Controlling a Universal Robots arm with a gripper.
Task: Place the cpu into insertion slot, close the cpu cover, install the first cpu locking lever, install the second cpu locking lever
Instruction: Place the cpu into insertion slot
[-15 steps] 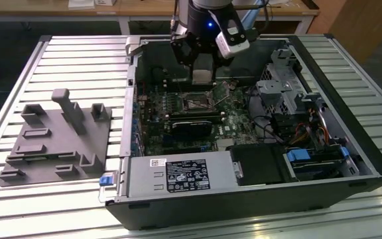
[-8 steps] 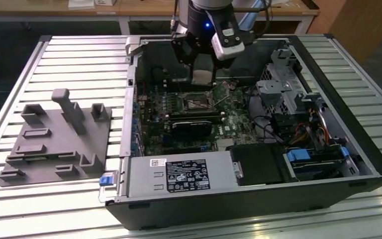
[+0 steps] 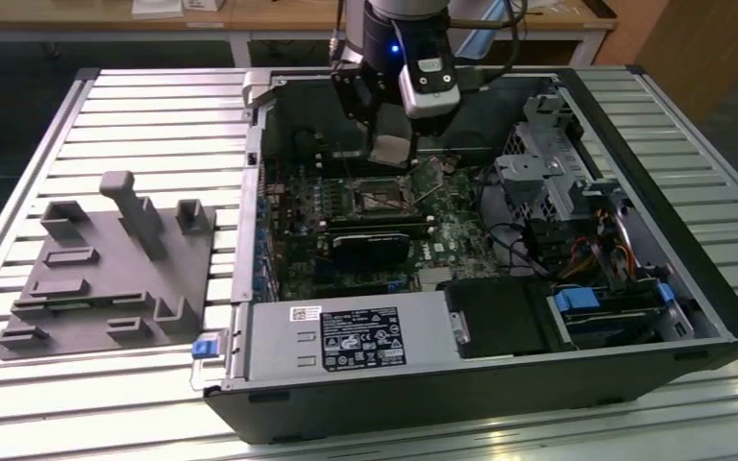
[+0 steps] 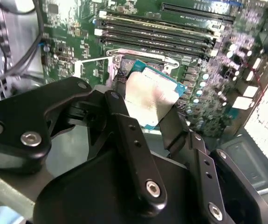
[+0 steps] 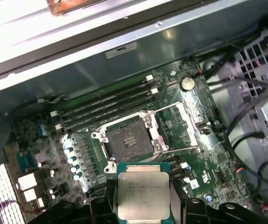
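Currently the black two-fingered hand (image 5: 143, 210) is clamped on the edges of the flat square silver-faced cpu (image 5: 143, 189), holding it face-level. The square, dark-centred, silver-rimmed insertion slot (image 5: 127, 142) lies uncovered on the green motherboard (image 5: 196, 175), near the cpu but not touching it. Long black memory slots (image 5: 106, 105) run beside the socket. The open black computer case (image 3: 472, 394) rests on the slatted metal tabletop (image 3: 151, 106).

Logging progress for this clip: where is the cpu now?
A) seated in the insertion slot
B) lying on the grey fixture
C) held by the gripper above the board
C: the gripper is shut on the cpu, and the insertion slot shows a bare dark centre.
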